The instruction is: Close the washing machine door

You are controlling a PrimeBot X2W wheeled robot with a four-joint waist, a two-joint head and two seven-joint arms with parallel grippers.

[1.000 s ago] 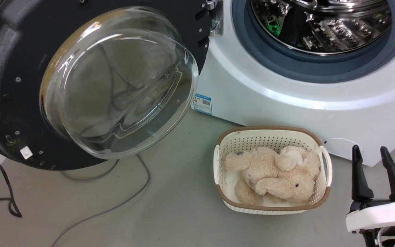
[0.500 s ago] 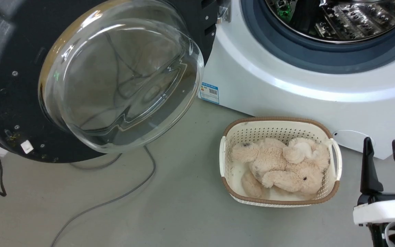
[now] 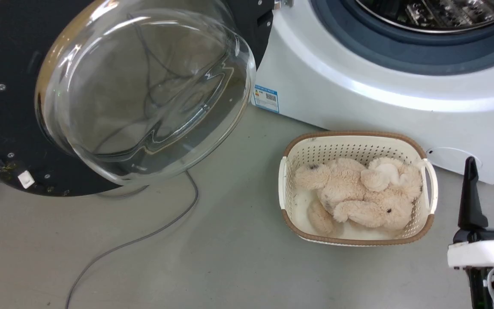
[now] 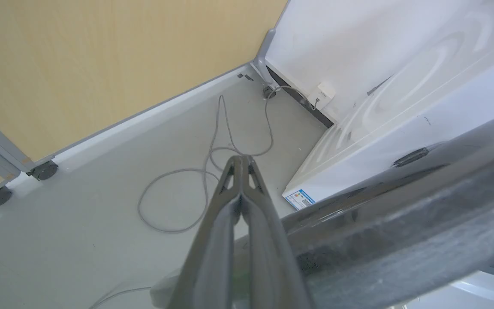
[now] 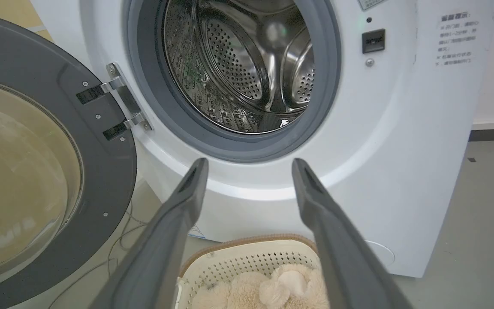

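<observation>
The washing machine (image 3: 358, 98) takes up the upper right of the head view: white front, drum mouth facing the robot, grey rubber ring (image 5: 230, 146) round the steel drum (image 5: 238, 64). The mouth is uncovered.

The washing machine door (image 3: 7, 107) stands at the upper left of the head view, swung wide open. It's a round disc w/ no long axis, standing on edge and hung off the floor (image 3: 247, 266). Its inner face is toward the robot, and the glass bowl (image 3: 144, 86) bulges out toward the camera and a bit down-right. In the right wrist view the metal hinge (image 5: 122, 103) joins the door's near edge to the machine front, just left of the rubber ring.

A cream basket (image 3: 354, 135) sits on the floor just in front of the machine, w/ a beige plush toy (image 3: 358, 199) lying in it.

A grey cable (image 3: 144, 238) loops over the floor under the door.

The right gripper (image 3: 488, 162) is at the lower right, beside the basket, fingers spread apart w/ nothing btwn them.

In the left wrist view the left gripper (image 4: 242, 159) has its fingers pressed together tip to tip, gripping nothing. A dark, blurred door edge is close at its right; can't tell if they touch.

A blue sticker (image 3: 266, 99) is low on the machine's left corner, and a small round flap (image 3: 453, 158) is low on its front.
</observation>
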